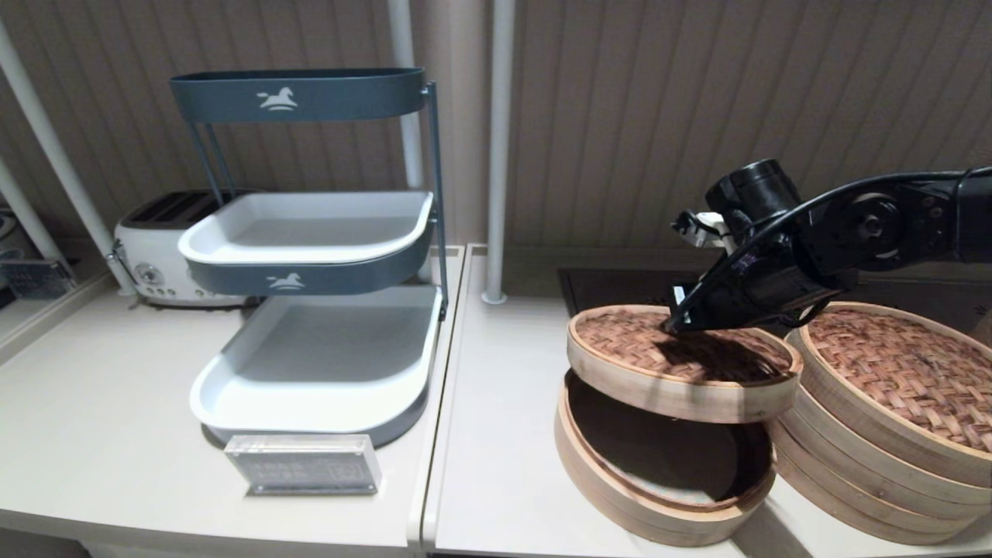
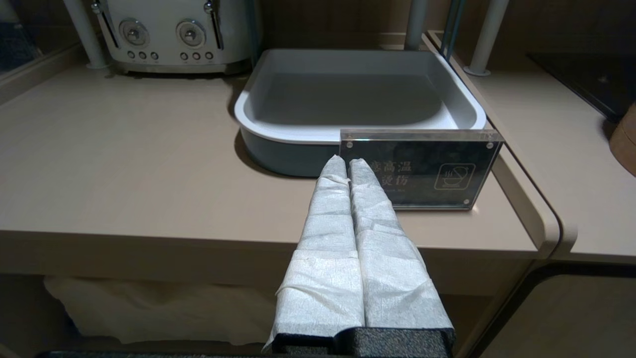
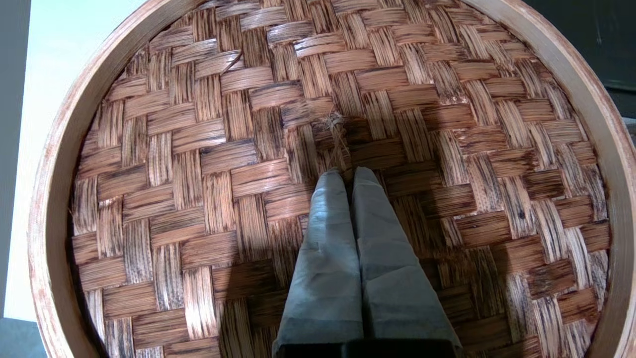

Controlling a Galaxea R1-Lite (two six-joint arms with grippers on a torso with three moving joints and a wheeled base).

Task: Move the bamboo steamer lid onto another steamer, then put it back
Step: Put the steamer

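Lid-carrying step in hand, by the look of it: round shallow bamboo steamer lid with reddish-brown woven top and pale smooth rim hanging tilted in the air, right above the low open single-tier bamboo basket on the right counter, not touching it. Right gripper down at the lid's centre, cloth-wrapped fingers pressed together and clamped on the small fibrous centre loop. Just to the right, nearly touching the lid's rim, the taller round bamboo steamer of stacked pale rings under its own woven lid. Next move likely calling for a straight lowering, then a level set-down on the open basket below. Coarse basket weave and a thin loop, so a swinging, tipping load probable. Left gripper parked low at the near edge of the left counter, wrapped fingers closed together on nothing, facing a clear acrylic sign block and a white-lined grey rack tray.
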